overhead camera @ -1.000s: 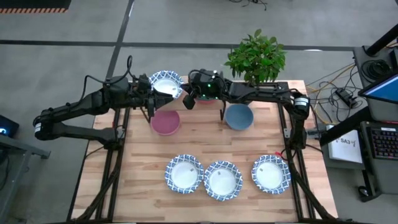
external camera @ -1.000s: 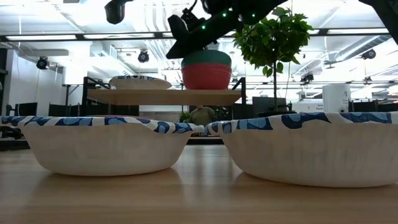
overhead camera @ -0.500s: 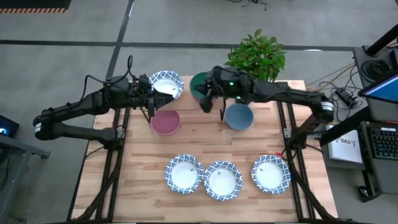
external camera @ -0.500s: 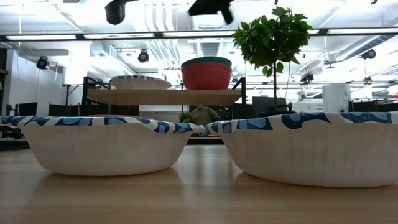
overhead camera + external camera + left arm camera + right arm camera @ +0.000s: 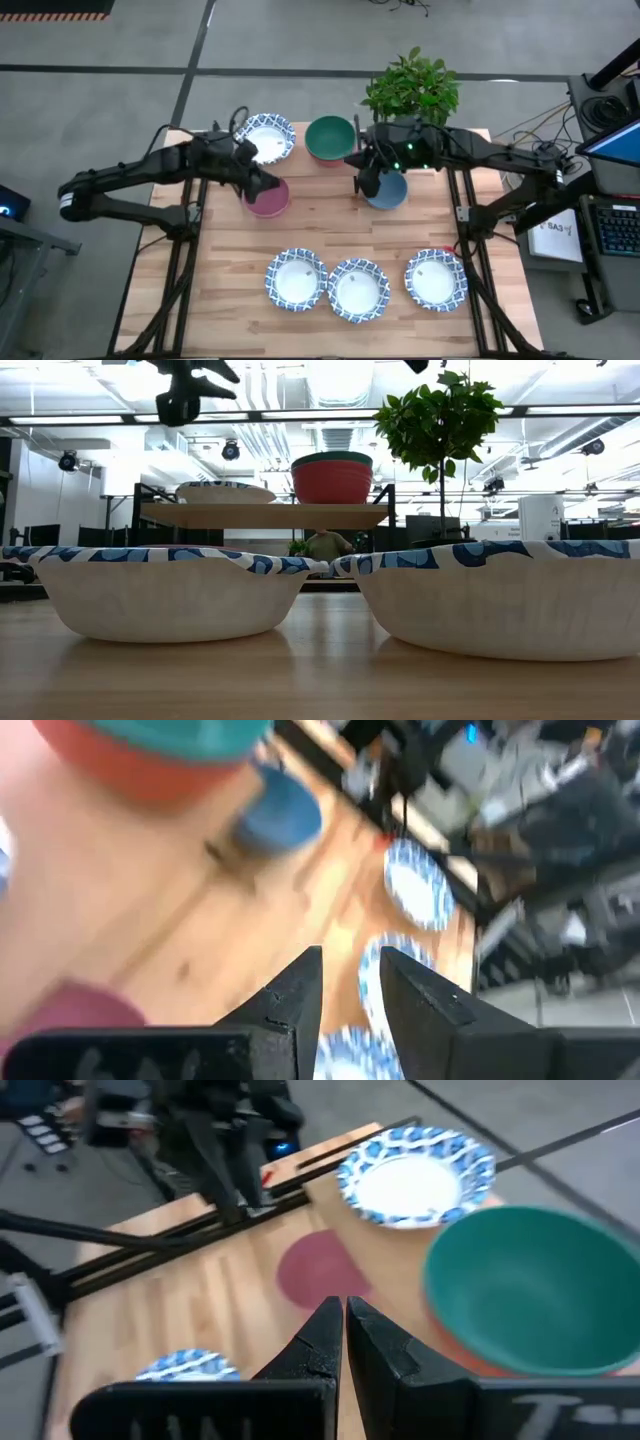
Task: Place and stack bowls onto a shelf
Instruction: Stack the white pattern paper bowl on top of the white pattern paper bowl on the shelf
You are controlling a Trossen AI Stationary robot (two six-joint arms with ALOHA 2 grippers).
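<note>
The shelf [image 5: 265,515] stands at the far side of the table. On it sit a white bowl with a blue rim [image 5: 267,136] and a green bowl [image 5: 330,138] nested in a red bowl [image 5: 332,482]. A pink bowl [image 5: 268,198] and a blue bowl [image 5: 390,190] rest on the table just in front of the shelf. My left gripper [image 5: 266,181] hovers over the pink bowl's far rim, open with a narrow gap and nothing between its fingers [image 5: 300,995]. My right gripper [image 5: 364,183] is shut and hangs above the blue bowl's left rim, touching nothing.
Three white bowls with blue rims [image 5: 296,278] [image 5: 358,289] [image 5: 436,279] stand in a row near the table's front edge. A potted plant [image 5: 412,90] stands at the far right, behind the blue bowl. Bare wood lies between the front row and the shelf.
My right gripper, still shut, has drawn back from the green bowl on the shelf, rising and going toward the table's right edge to a spot above the blue bowl. The green bowl stays nested in the red one. My left gripper has tipped downward and sunk toward the pink bowl.
</note>
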